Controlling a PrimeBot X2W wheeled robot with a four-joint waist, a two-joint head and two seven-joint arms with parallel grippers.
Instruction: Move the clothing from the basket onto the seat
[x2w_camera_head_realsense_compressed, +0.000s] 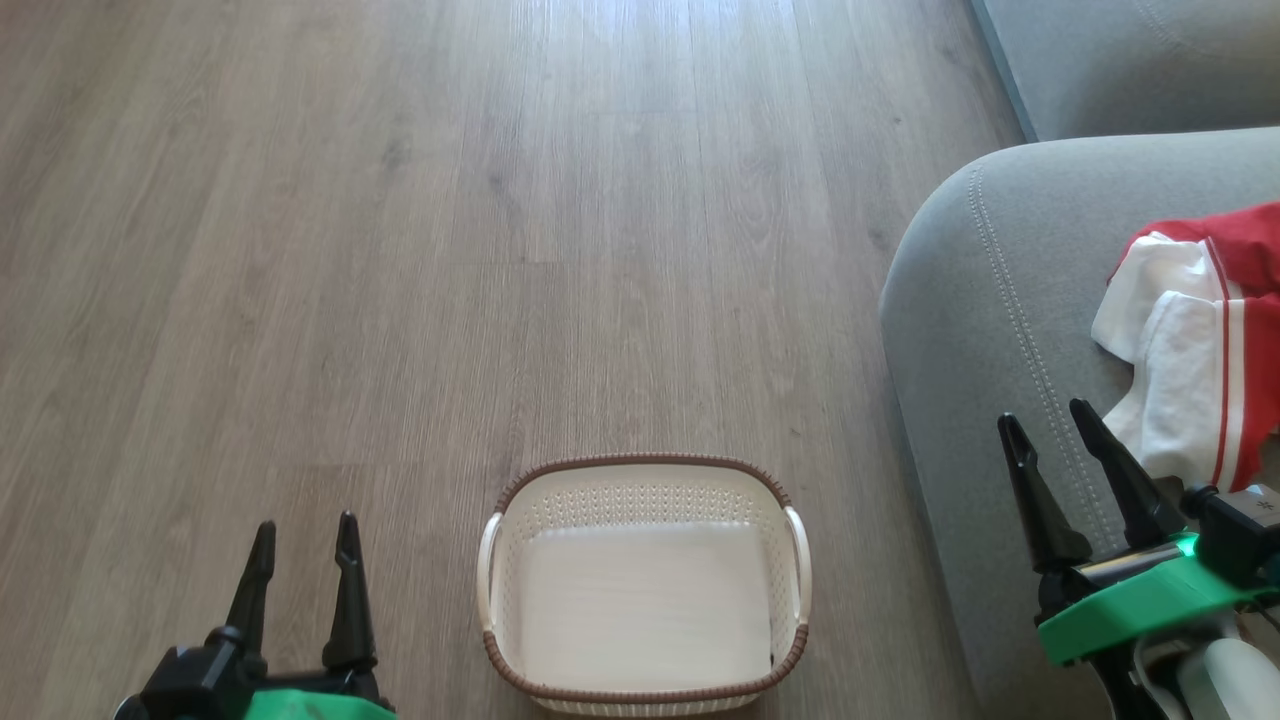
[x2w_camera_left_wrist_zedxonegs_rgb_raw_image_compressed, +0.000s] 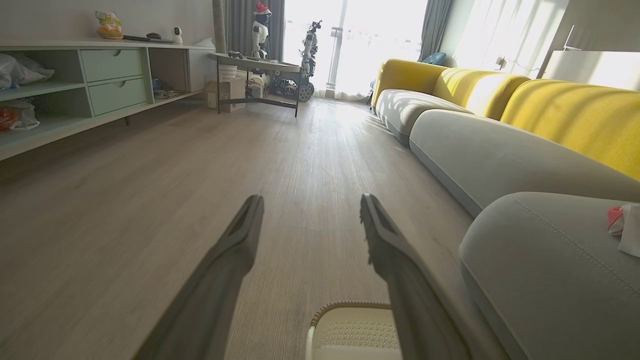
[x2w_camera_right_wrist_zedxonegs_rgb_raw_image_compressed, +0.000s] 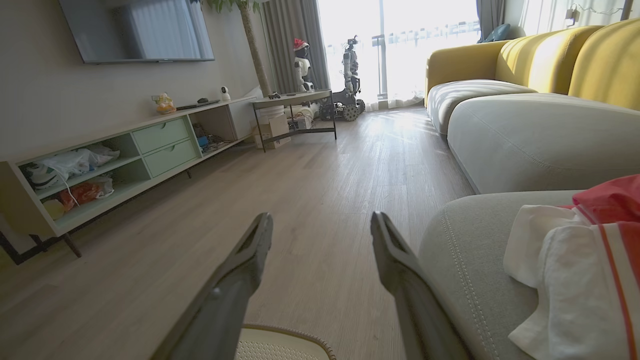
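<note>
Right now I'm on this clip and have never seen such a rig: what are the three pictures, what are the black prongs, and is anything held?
This is a wheeled robot with two arms. One picture comes from a camera on its head, looking down; the other two come from cameras on its wrists, each looking along that arm's own two dark fingers. Those prongs are the fingers. In the head view the left gripper is at lower left and the right gripper at lower right. Both are open and hold nothing. On the wooden floor between them stands a cream basket, its bottom bare. The red and white clothing lies on the grey seat at the right, near the right gripper.
</note>
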